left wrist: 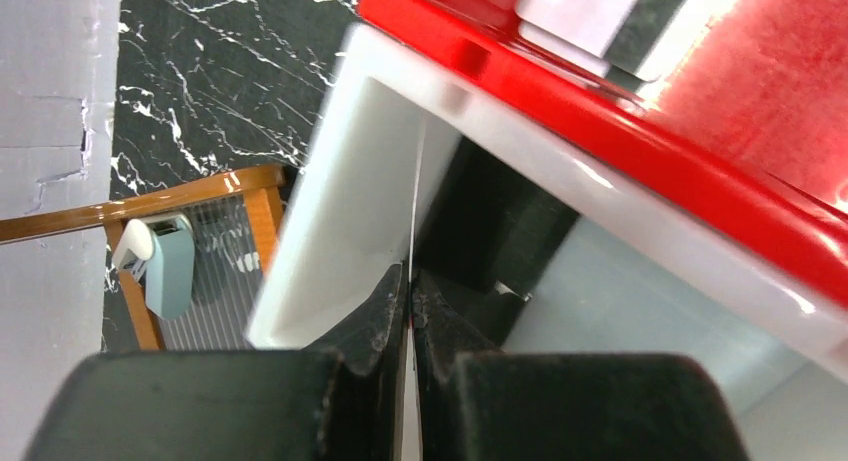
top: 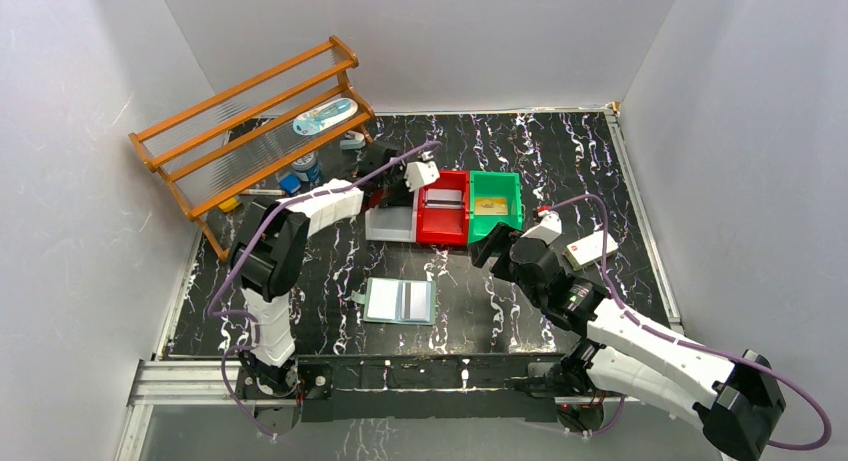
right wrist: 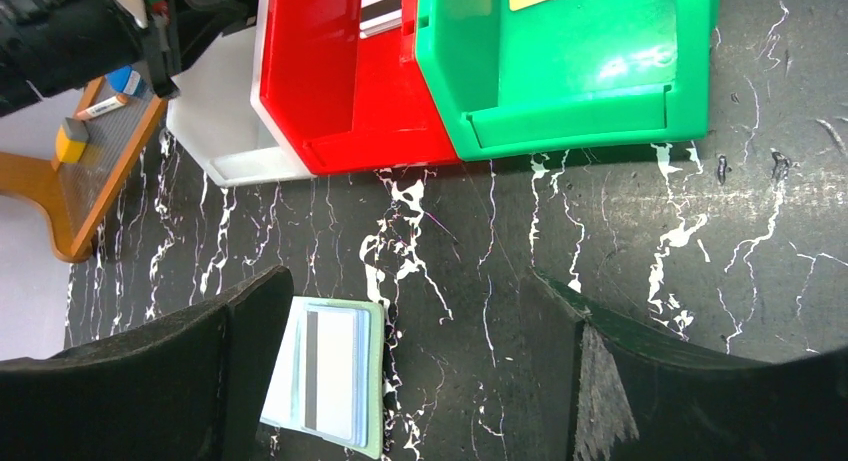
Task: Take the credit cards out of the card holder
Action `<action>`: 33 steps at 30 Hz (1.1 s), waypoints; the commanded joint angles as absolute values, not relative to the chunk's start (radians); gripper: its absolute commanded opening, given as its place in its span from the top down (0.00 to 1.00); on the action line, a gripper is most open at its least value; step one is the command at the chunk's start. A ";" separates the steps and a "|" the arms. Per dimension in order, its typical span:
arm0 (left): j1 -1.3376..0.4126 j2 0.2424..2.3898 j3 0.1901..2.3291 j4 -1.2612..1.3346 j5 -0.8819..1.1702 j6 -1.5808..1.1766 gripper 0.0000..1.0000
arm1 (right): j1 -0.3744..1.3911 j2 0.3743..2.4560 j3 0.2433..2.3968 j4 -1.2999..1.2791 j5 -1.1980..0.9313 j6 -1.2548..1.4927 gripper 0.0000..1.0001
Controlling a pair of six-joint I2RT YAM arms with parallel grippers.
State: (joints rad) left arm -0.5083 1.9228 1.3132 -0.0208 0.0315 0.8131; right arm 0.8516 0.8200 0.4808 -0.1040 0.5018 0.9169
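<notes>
Left arm point(top: 325, 203) rises from the lower left, forearm reaching toward upper centre of the overhead view, wrist pitched down. Left gripper point(left wrist: 410, 281): fingers pressed together, pinching a thin credit card point(left wrist: 415, 196) seen edge-on. Right arm point(top: 640, 346) extends from lower right toward centre. Right gripper point(right wrist: 412, 281): jaws spread wide, nothing between them, facing more sideways than down.

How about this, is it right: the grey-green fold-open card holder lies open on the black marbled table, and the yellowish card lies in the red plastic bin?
Not quite. The top view shows the yellowish card in the green plastic bin, not the red plastic bin beside it. The grey-green card holder does lie open on the black marbled table.
</notes>
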 commanded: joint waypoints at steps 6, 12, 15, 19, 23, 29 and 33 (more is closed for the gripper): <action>-0.534 1.952 1.229 0.095 -0.010 0.883 0.95 | 0.846 0.820 0.528 -0.080 0.540 0.914 0.08; -0.542 1.956 1.225 0.093 -0.003 0.847 0.84 | 0.844 0.821 0.532 -0.088 0.537 0.913 0.07; -0.546 1.937 1.222 0.077 0.017 0.822 0.78 | 0.843 0.815 0.529 -0.092 0.540 0.915 0.07; -0.548 1.907 1.237 0.044 0.058 0.762 0.67 | 0.841 0.814 0.528 -0.094 0.539 0.916 0.07; -0.546 1.860 1.271 -0.027 0.128 0.656 0.63 | 0.841 0.815 0.529 -0.104 0.534 0.922 0.07; -0.540 1.715 1.193 0.040 0.111 0.375 0.45 | 0.839 0.811 0.543 -0.109 0.513 0.926 0.07; -0.491 1.753 1.312 -0.129 0.043 0.068 0.46 | 0.838 0.811 0.546 -0.120 0.506 0.945 0.07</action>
State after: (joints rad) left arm -0.5354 1.7351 1.1954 0.0113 0.0597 0.3328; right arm 0.8440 0.8242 0.4957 -0.1268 0.4950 0.9215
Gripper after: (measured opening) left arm 0.580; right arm 0.931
